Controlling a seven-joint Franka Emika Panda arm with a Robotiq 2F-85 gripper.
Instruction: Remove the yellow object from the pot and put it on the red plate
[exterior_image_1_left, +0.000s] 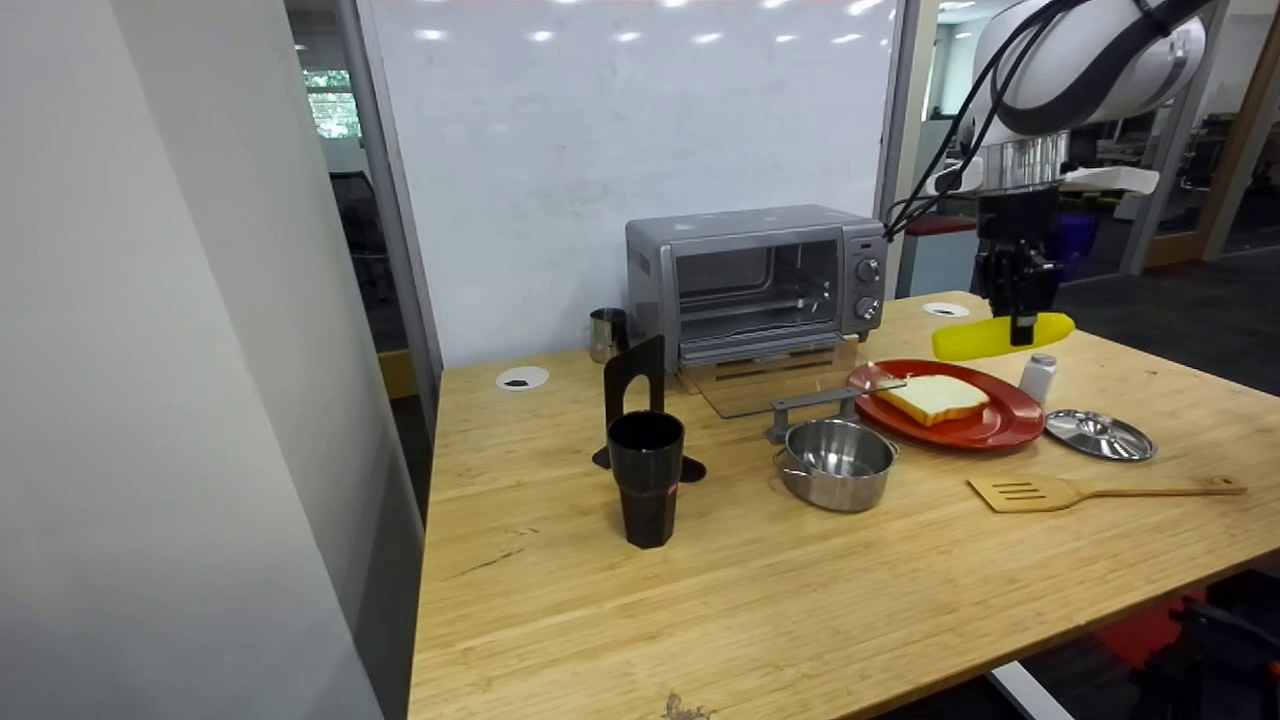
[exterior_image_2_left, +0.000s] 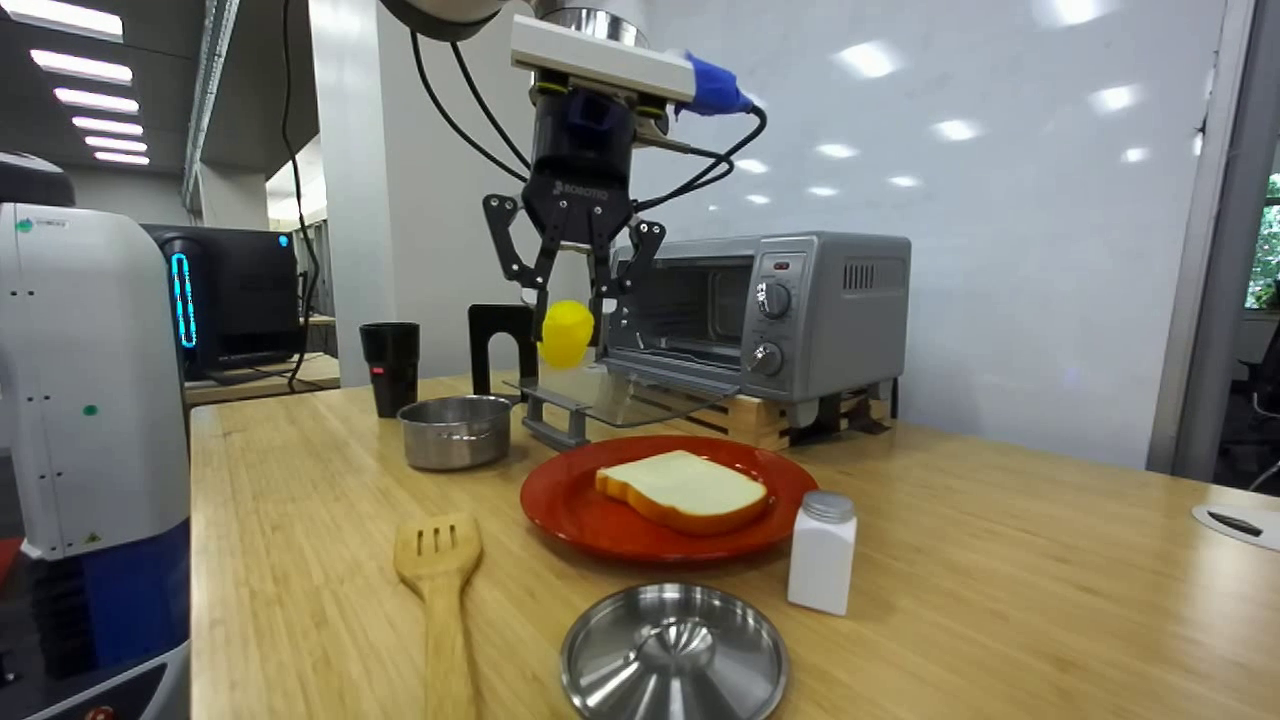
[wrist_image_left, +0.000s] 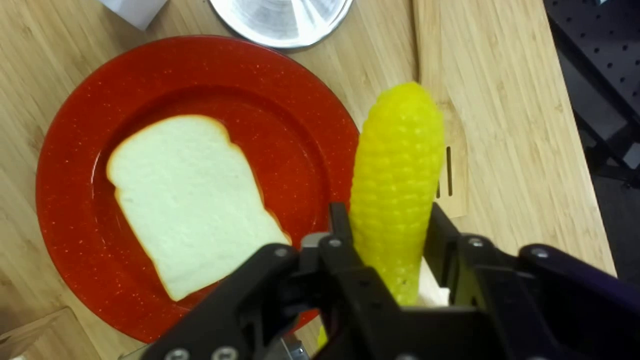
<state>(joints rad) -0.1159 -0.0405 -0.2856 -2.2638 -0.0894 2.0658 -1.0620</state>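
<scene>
Yellow corn cob is up in the air, near level, out of the pot; gripper has its fingers clamped on both sides of it. From the wrist, cob overlaps the edge of the red plate; bread slice fills much of the plate's middle, red showing around it. Tight sides: lid and white shaker just beside the rim, lowered oven door reaching toward it too. Roomier: long run of wood from the pot to the edge of the table. Surface pale, grained, scuffed in spots. Gray toaster oven stands before a glossy white panel with light spots on it. Readable: ROBOTIQ on the gripper. Black cup near the pot has a red mark, too small for me to read.
</scene>
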